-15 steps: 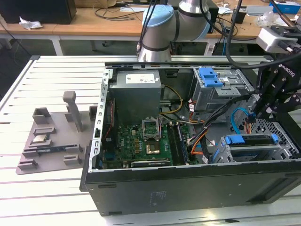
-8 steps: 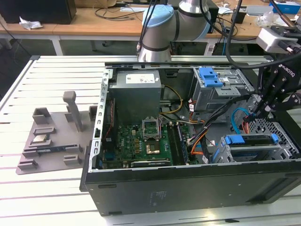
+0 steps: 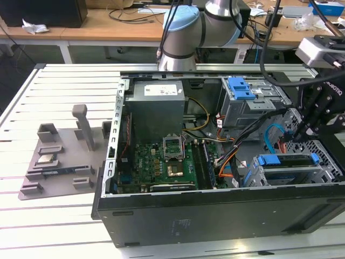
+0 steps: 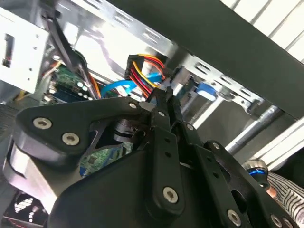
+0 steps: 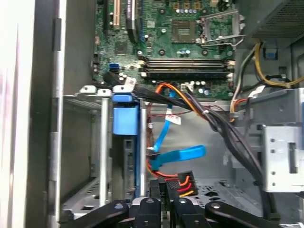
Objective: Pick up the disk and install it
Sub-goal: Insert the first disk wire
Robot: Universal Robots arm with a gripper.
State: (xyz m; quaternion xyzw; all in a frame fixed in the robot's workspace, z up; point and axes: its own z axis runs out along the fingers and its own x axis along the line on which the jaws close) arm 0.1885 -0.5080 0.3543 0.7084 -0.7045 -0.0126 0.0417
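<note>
The disk (image 3: 288, 161) sits in the lower drive cage (image 3: 323, 172) at the case's front corner on the exterior view's right, its blue carrier handle facing the motherboard. In the first wrist view the disk (image 5: 126, 121) stands edge-on between the cage's metal rails. My gripper (image 3: 297, 131) hangs inside the case just beside that cage. In both wrist views its fingers (image 5: 155, 197) are closed together. The gripper's tips (image 4: 166, 99) are at a black power connector (image 4: 142, 64) with red, orange and yellow wires. Whether they pinch it, I cannot tell.
A blue data cable (image 5: 183, 154) and a black cable bundle (image 5: 223, 128) cross the case floor near the gripper. An upper drive cage (image 3: 253, 102) with a blue latch, the power supply (image 3: 156, 105) and the motherboard (image 3: 161, 162) fill the case. A grey fixture plate (image 3: 59, 156) lies outside.
</note>
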